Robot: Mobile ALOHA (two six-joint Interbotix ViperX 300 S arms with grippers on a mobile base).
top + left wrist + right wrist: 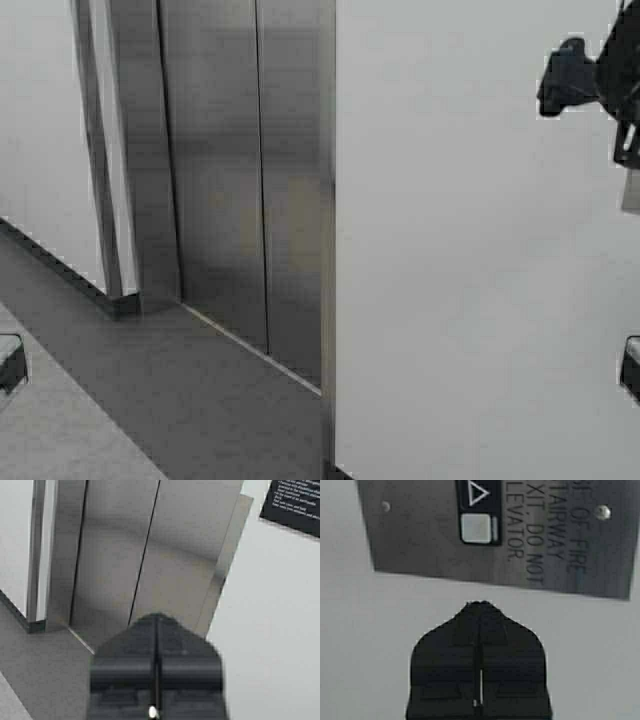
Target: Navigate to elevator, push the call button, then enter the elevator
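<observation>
The elevator (240,190) has brushed-steel double doors, closed, in a steel frame ahead and to the left; it also shows in the left wrist view (150,555). In the right wrist view a steel call panel (420,540) on the white wall carries a square call button (476,528) under an up arrow. My right gripper (479,605) is shut, empty, pointing at the wall just short of the panel; in the high view it is raised at the upper right edge (565,75). My left gripper (157,617) is shut, empty, pointing toward the doors.
A white wall (470,260) fills the right half of the high view, close ahead. Dark grey floor (150,370) runs before the doors, with a paler strip at the lower left. A black sign with white text (295,505) hangs right of the frame.
</observation>
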